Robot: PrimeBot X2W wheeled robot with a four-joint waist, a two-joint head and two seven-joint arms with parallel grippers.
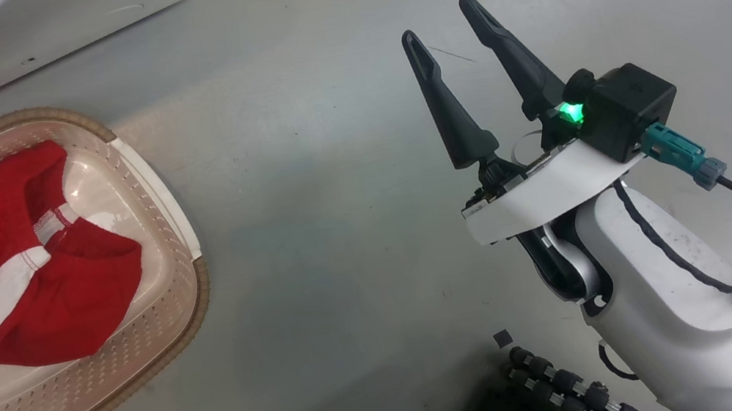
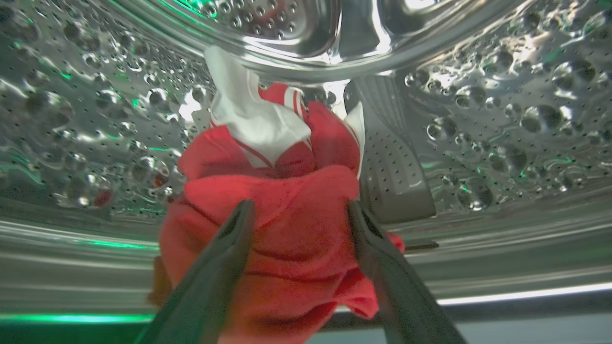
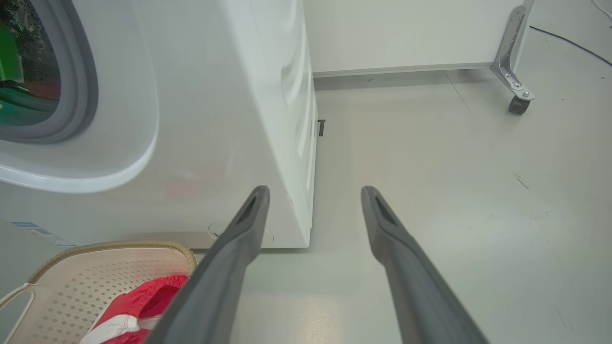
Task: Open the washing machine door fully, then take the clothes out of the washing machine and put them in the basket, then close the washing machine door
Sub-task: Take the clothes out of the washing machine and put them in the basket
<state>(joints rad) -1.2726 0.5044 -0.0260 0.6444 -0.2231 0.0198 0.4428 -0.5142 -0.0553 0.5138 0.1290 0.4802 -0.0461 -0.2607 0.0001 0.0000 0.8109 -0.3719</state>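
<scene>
Inside steel drum (image 2: 95,119), left gripper (image 2: 300,205) has fingers spread wide either side of red-and-white garment in drum (image 2: 282,191). It straddles bundle's bulk, so closing should pinch thick fold. No grip yet; contact with cloth cannot be told. Second red garment (image 1: 21,278) lies crumpled in cream basket (image 1: 202,285), set just beside washing machine (image 3: 215,119), likely for short carry. right gripper (image 1: 439,18) open, empty, hangs over bare floor (image 1: 342,239), likely parked out of left arm's path. Judged step: grasp, then withdraw.
</scene>
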